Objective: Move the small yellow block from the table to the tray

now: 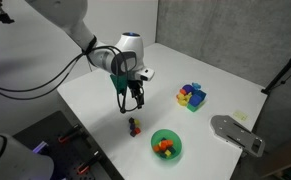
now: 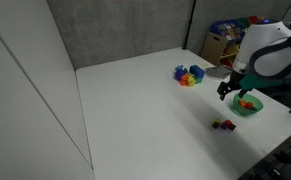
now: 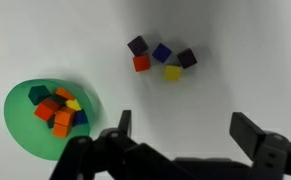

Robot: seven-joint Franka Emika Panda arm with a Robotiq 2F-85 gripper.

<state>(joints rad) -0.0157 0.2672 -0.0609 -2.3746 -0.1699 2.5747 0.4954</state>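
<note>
Gripper (image 3: 183, 132) hovers over table (image 3: 245, 40). Fingers (image 3: 120, 125) are spread wide with nothing between them. Yellow block (image 3: 172, 72) sits on the table ahead of the fingertips, about midway across the gap and clear of both. It touches a dark cube (image 3: 187, 58); blue cube (image 3: 161, 52) and red cube (image 3: 141, 63) are close behind it, farther from the fingers. Green bowl (image 3: 25, 130), full of coloured blocks, lies outside one finger, well off the gap.

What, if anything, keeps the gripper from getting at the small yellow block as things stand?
Probably reachable, yes: the gripper hangs open above the table with nothing between it and the small yellow block. The dark cube and blue cube sit close beside it, though, so the fingers may nudge them.
</note>
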